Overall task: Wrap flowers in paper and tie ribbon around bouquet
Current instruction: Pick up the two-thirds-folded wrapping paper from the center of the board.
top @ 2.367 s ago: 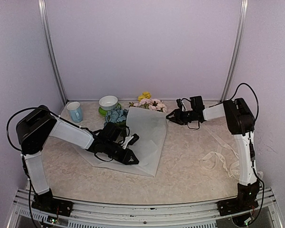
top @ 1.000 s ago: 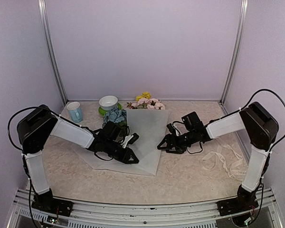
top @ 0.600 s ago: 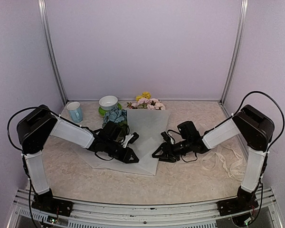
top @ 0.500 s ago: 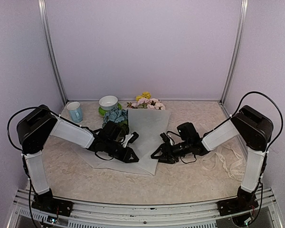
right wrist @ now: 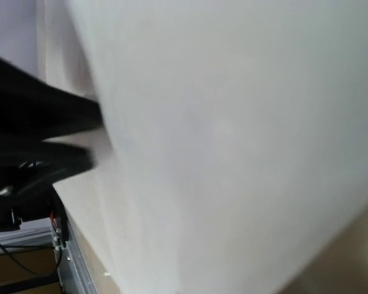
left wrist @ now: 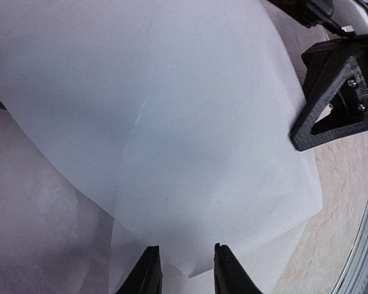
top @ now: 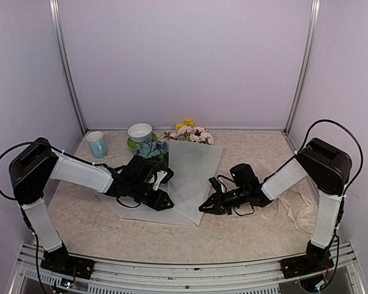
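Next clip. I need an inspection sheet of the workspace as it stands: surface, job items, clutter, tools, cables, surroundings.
Surface: beige marbled table; nothing spilled seen.
Job's things: paper lies folded, with the flowers showing at its far edge; ribbon loose beside the right arm, not tied.
Clutter: blue mug and white bowl on green saucer, far left.
Tools: left tool over the paper, fingers slightly apart; right tool shut at the paper's near right edge, grip on it unclear.
Cables: black loops at both arms' shoulders.
Surroundings: lilac walls, metal posts, rail at the near edge.
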